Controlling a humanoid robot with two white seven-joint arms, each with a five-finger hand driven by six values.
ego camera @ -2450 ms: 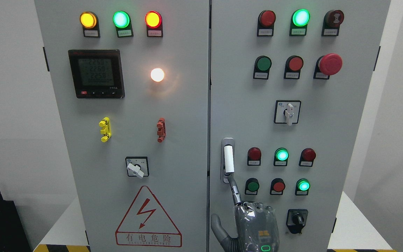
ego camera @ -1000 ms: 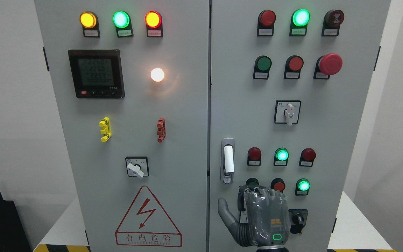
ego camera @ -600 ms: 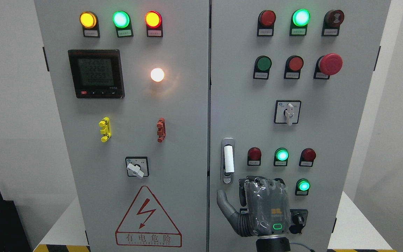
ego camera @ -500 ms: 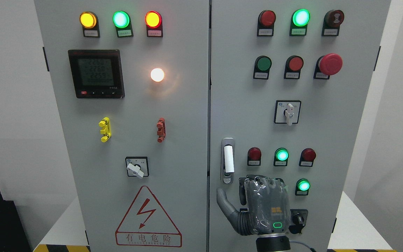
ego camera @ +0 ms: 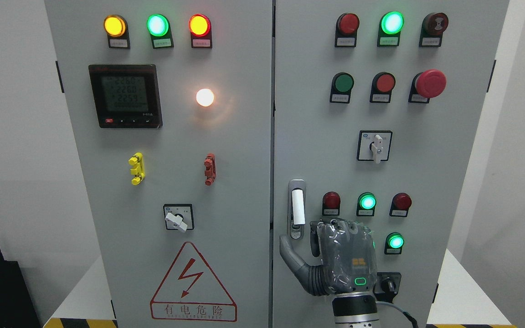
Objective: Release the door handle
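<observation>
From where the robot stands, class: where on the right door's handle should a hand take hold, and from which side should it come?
Grip the white upright bar of the door handle, near its middle. It stands vertical in a narrow grey recess by the door's left edge, so probably come straight on from the front, fingers wrapping sideways. The right hand sits just below-right, fingers curled, holding nothing.

bare panel lies open above and left of the door handle (ego camera: 296, 208). to its right, indicator lamps (ego camera: 367, 201) crowd close. the right hand (ego camera: 335, 262) fills the space below, seemingly just clear of the handle, covering two buttons.
</observation>
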